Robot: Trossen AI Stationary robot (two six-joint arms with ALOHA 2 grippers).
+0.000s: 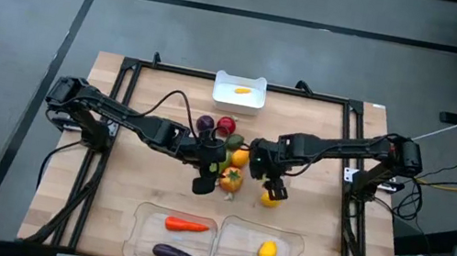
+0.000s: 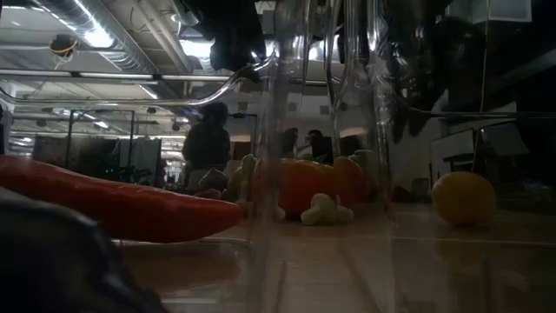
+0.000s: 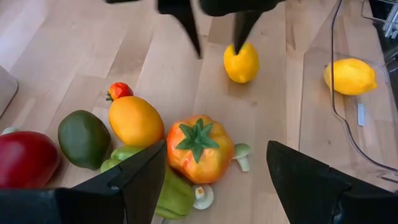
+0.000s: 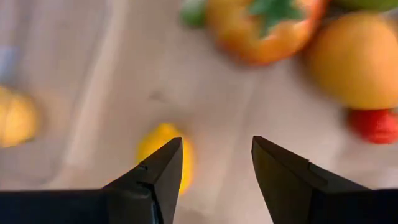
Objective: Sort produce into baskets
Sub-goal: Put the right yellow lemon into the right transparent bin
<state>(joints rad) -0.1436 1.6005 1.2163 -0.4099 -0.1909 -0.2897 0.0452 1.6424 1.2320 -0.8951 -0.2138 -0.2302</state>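
Loose produce lies in a heap mid-table: an orange pepper (image 3: pixel 199 148), an orange fruit (image 3: pixel 135 120), a green one (image 3: pixel 84 138), a red apple (image 3: pixel 25 158). My left gripper (image 3: pixel 216 149) hangs open over the heap, with the pepper showing between its fingers and untouched. A lemon (image 3: pixel 241 62) rests on the wood to the right of the heap. My right gripper (image 4: pixel 216 142) stands open just above it, and the lemon (image 4: pixel 163 155) shows beside one finger. The left clear tray (image 1: pixel 142 225) holds a carrot (image 1: pixel 187 226) and an eggplant (image 1: pixel 177 254). The right tray (image 1: pixel 292 250) holds another lemon (image 1: pixel 266 252).
A white bin (image 1: pixel 256 103) with one small orange piece stands at the table's far edge. Small pale mushroom pieces (image 3: pixel 241 155) lie beside the pepper. Bare wood lies left and right of the heap. The two arms' grippers are close together over the middle.
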